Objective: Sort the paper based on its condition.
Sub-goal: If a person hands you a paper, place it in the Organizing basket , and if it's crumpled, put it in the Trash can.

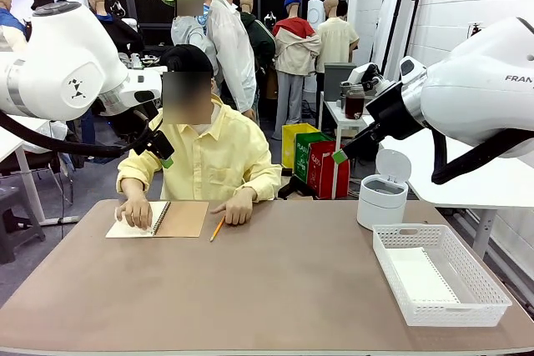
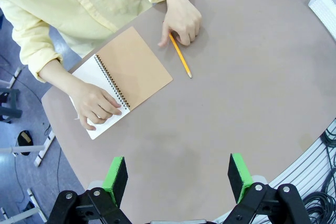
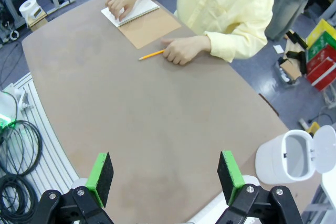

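A person sits at the far side with a spiral notebook lying open, its tan cover folded out. One of the person's hands presses on its white bound page. The other hand rests by a yellow pencil. Loose paper is in the white basket. My left gripper hangs open high above the table's near left part, nothing between its green pads. High over the right side, my right gripper is open too and holds nothing. In the front view both grippers are raised beside the person.
A white mesh basket stands at the table's right front. Behind it is a white bin with its lid flipped up. The brown tabletop is bare in the middle. Cables lie off the near edge.
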{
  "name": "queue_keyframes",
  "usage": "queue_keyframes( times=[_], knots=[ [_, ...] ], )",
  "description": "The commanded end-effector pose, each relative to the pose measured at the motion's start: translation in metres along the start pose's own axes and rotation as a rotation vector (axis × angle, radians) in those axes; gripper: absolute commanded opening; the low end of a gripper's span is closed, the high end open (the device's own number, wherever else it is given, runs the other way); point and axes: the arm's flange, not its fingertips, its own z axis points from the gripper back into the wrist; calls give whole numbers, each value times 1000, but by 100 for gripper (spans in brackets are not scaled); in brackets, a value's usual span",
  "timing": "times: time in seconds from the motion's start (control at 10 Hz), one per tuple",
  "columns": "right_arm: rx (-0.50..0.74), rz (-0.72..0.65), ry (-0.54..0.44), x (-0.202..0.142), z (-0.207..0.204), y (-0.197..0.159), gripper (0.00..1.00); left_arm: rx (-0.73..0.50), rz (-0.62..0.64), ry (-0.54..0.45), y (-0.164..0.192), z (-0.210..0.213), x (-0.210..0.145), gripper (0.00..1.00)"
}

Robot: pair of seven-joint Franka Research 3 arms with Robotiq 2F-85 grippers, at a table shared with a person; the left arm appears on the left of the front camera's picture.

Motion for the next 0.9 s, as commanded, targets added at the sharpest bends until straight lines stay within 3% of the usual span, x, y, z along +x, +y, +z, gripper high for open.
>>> queue_keyframes(
  times=[0.0,0.8],
  knots=[
    [10,5,6,1,0,1,100,2,-1,-2,2,1,0,100],
    [10,5,6,1,0,1,100,2,-1,-2,2,1,0,100]
  ],
)
